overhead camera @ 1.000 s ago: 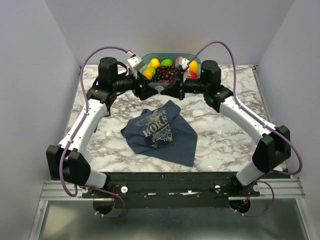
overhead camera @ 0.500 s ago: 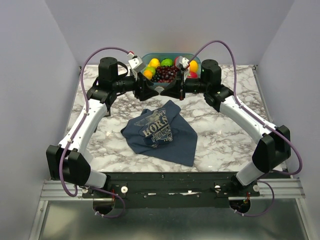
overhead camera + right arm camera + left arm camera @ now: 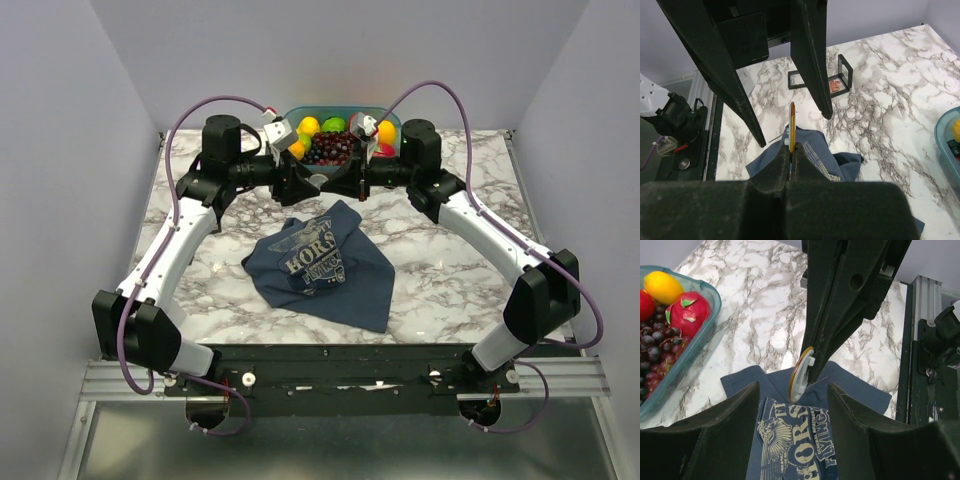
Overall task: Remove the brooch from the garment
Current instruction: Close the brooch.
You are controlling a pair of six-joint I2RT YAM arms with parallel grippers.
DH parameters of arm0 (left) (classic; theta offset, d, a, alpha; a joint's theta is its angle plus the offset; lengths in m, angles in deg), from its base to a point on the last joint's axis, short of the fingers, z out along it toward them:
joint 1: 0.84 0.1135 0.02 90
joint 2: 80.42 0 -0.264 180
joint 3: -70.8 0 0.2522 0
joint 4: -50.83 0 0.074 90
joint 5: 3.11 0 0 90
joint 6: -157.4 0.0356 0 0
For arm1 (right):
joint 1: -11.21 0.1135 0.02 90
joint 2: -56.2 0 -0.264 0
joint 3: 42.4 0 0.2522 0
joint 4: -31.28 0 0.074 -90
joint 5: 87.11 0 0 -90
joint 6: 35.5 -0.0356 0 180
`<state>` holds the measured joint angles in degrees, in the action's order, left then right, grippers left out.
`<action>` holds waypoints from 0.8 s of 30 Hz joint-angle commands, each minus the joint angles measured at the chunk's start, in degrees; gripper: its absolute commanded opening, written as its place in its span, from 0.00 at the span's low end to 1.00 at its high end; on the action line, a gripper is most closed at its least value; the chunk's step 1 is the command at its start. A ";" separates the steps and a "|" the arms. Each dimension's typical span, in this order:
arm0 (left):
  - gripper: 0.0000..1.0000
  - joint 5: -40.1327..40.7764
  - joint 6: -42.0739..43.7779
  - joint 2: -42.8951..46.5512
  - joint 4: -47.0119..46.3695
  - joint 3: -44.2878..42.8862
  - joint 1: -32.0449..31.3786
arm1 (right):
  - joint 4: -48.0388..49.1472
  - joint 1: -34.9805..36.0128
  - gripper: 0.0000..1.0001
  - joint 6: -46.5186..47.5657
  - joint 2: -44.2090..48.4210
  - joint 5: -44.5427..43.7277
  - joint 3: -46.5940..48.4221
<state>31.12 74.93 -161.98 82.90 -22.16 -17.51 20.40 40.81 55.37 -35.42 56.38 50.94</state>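
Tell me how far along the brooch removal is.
Done: the small gold-rimmed brooch is off the dark slate-blue cloth tank top lying on the marble table. In hand: the shut right gripper holds it aloft between the fingers of the open left gripper. Left: probably just a handover or put-down.

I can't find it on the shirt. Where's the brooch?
Top view, far centre: the brooch is pinched in the right hand, in the air between shirt and fruit tub.

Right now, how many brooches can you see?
1: the brooch is pinched in the right gripper, held up off the garment. Folds could hide others.
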 commanded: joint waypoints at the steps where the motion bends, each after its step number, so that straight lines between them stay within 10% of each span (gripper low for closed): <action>1: 0.63 -0.13 -0.85 -0.35 -1.51 -1.92 -0.82 | -1.47 -0.25 0.00 -0.34 -0.67 1.35 1.64; 24: 0.70 -0.83 8.47 1.14 7.01 -1.66 -1.26 | -2.43 -0.43 0.00 -0.34 -1.37 0.64 2.08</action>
<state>31.14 80.07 -162.57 87.47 -23.76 -18.49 18.71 40.72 55.37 -36.05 56.36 50.94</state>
